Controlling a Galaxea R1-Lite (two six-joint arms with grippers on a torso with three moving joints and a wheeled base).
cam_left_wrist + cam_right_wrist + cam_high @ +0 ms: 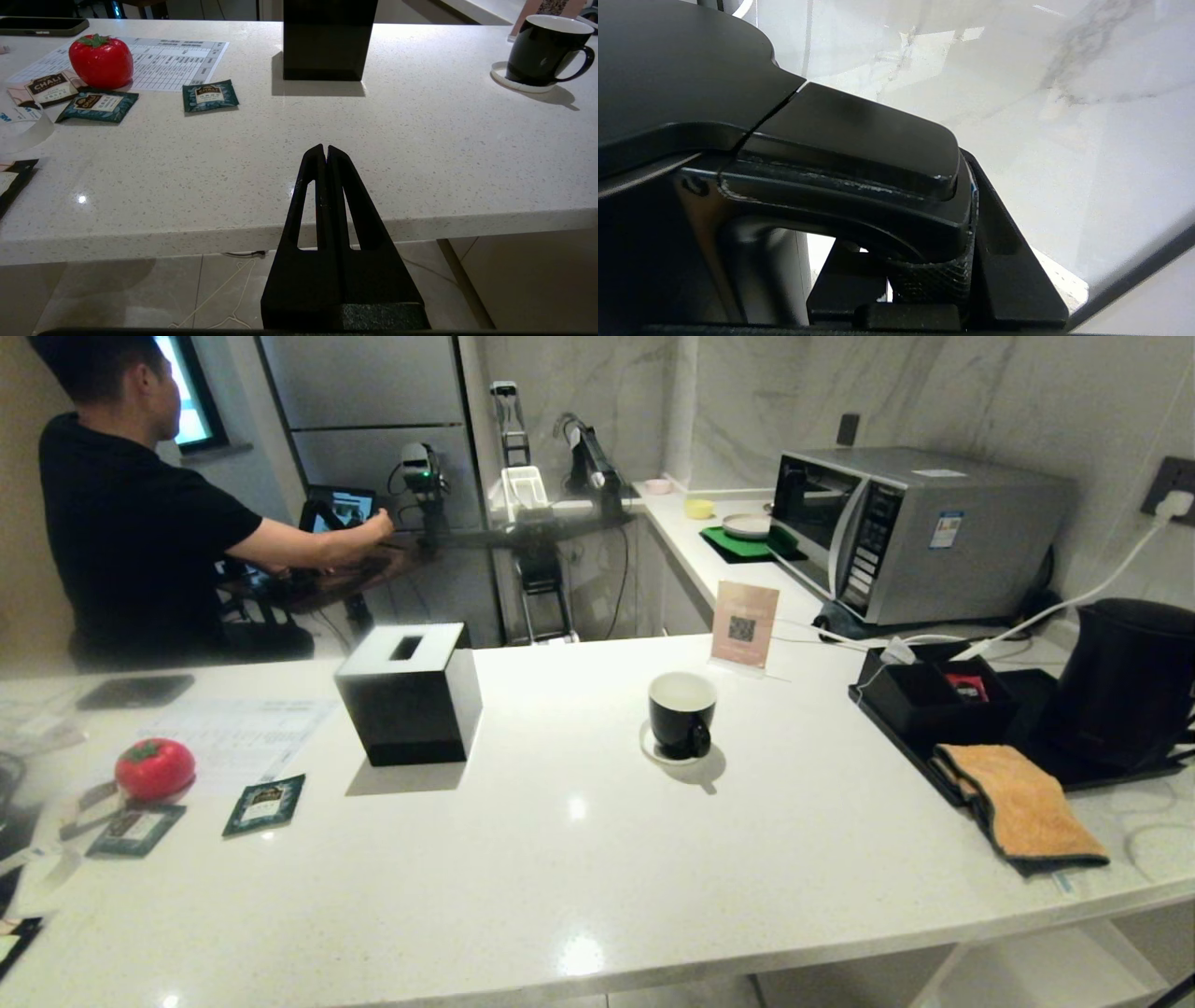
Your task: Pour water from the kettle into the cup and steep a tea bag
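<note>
The tall black kettle (1130,681) stands on a black tray (896,723) at the counter's far right. In the right wrist view its loop handle (859,154) fills the frame, and my right gripper (924,275) is shut on it, one finger on each side; that gripper is outside the head view. The black cup (681,714) (542,49), white inside, sits on its small white saucer (651,747) mid-counter, and looks empty. Tea bag sachets (264,805) (210,95) lie at the left. My left gripper (325,151) is shut and empty, parked at the counter's front edge.
A black cube tissue box (411,695) stands left of the cup. An orange cloth (1022,803) drapes over the tray's front. Behind are a microwave (915,532) and a card sign (744,623). A red tomato-shaped object (155,768) sits far left. A person (121,513) sits beyond the counter.
</note>
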